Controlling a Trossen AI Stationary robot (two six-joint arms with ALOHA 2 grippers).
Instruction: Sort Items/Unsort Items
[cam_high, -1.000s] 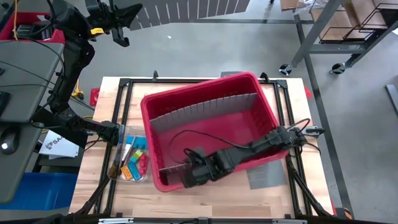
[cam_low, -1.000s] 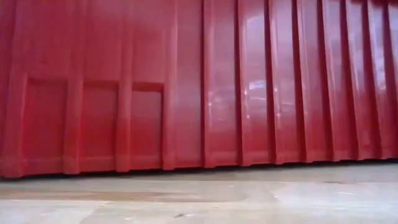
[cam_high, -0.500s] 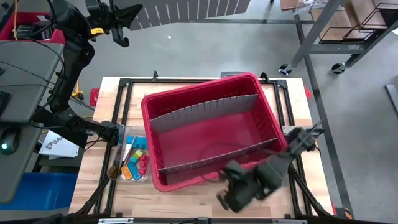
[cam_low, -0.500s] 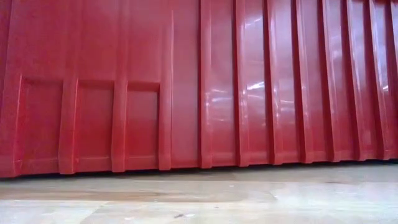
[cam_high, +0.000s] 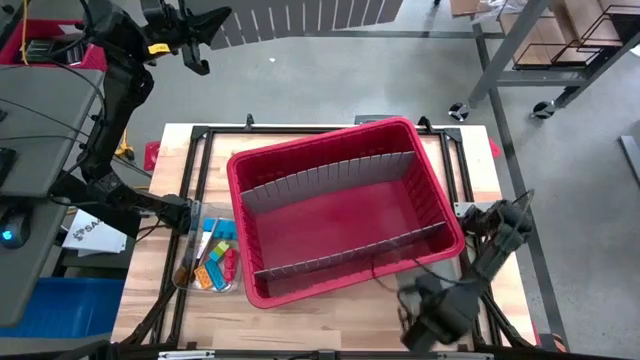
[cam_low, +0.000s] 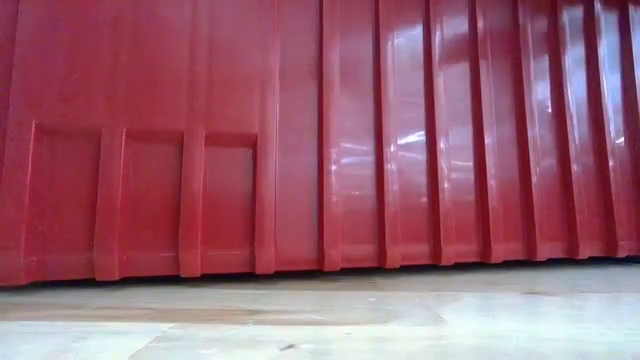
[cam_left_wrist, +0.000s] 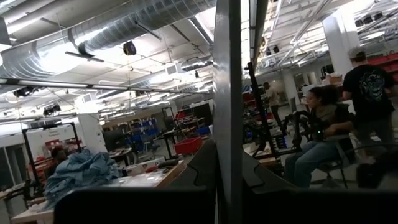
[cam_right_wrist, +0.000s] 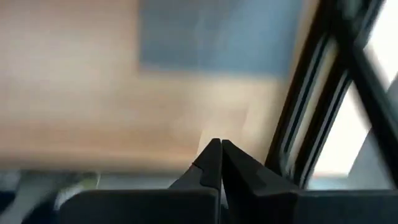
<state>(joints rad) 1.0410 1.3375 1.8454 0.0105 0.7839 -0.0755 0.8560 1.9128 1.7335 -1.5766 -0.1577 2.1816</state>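
A large red plastic bin (cam_high: 340, 215) with ribbed walls sits askew on the pale wooden desk (cam_high: 330, 318), split by two grey slotted dividers (cam_high: 330, 175). A grey mat (cam_high: 428, 285) lies on the desk by the bin's near right corner. In the room beyond, two people (cam_left_wrist: 348, 118) are near a chair.

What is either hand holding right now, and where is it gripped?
Nothing is held. The right hand is shut on empty air over the table's near right corner. The left hand is also shut and empty, raised off the table's left side.
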